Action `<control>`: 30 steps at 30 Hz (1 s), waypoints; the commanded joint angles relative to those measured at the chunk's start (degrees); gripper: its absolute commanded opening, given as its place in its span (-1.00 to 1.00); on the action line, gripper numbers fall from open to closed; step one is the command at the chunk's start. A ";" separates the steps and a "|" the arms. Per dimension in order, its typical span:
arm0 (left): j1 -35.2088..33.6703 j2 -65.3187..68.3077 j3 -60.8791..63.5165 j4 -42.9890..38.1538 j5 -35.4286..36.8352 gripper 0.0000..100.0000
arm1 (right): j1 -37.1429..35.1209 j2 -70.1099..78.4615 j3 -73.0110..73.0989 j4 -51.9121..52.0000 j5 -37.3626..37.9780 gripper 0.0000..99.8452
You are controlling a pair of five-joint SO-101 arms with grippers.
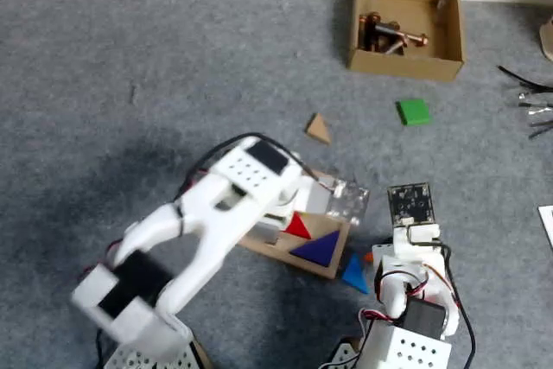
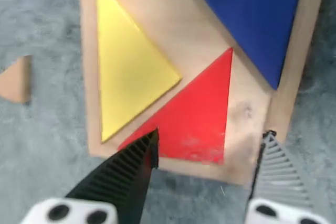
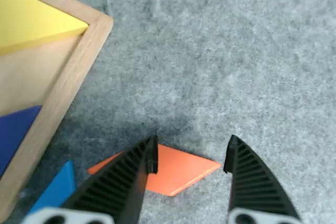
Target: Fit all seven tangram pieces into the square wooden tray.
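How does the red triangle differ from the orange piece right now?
The red triangle lies inside the wooden tray; the orange piece lies outside it on the grey carpet. Red rests close to the yellow triangle; orange touches no tray piece. Red sits below the left gripper, orange below the right gripper. Both lie flat and ungripped, under open fingers.

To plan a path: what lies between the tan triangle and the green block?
Only bare carpet, between tan triangle and green block, in the high view.
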 commanded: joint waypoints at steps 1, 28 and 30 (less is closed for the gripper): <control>0.84 6.37 -8.57 -0.09 -0.53 -0.42 | -1.01 -1.01 5.93 -1.36 0.70 -0.59; 1.10 22.64 -28.70 21.36 -11.60 -0.42 | -1.01 -1.01 5.93 -1.45 0.88 -0.59; 1.10 21.93 -28.70 21.45 -11.60 -0.42 | -1.01 -1.01 5.93 -1.45 0.88 -0.59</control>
